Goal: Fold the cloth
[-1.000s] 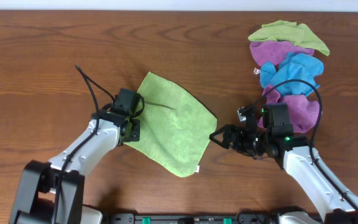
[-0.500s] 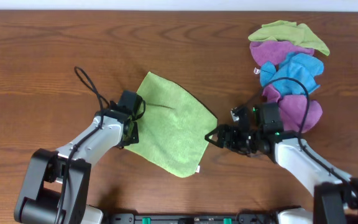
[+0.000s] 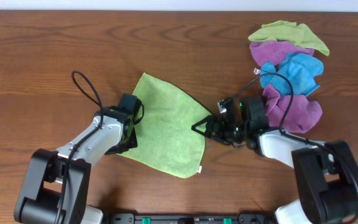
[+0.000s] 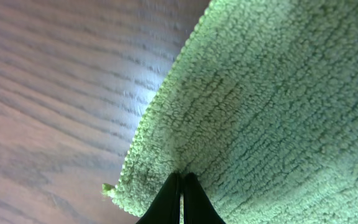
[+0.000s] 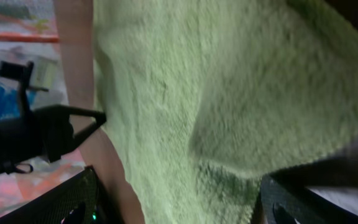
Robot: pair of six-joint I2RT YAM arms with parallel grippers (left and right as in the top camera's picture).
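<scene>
The lime-green cloth [image 3: 166, 127] lies spread flat on the wooden table [image 3: 48, 50], with its small white tag [image 3: 197, 169] at the near corner. My left gripper [image 3: 128, 132] sits on the cloth's left edge. In the left wrist view the left gripper [image 4: 181, 177] is shut, pinching the cloth [image 4: 272, 93] near a corner. My right gripper [image 3: 199, 127] hovers over the cloth's right corner, lying nearly level. In the right wrist view the right gripper [image 5: 179, 202] is wide open, and the cloth [image 5: 185, 81] fills the gap between its fingers.
A pile of crumpled cloths lies at the back right: a lime-green one [image 3: 288, 34], a purple one [image 3: 272, 53], a bright blue one [image 3: 294, 71] and another purple one [image 3: 300, 112] just behind the right arm. The left arm's cable [image 3: 89, 93] loops over the table.
My right gripper has moved left, from beside the cloth to over its right corner. The left gripper stays shut on the left edge, which has shifted slightly leftward.
</scene>
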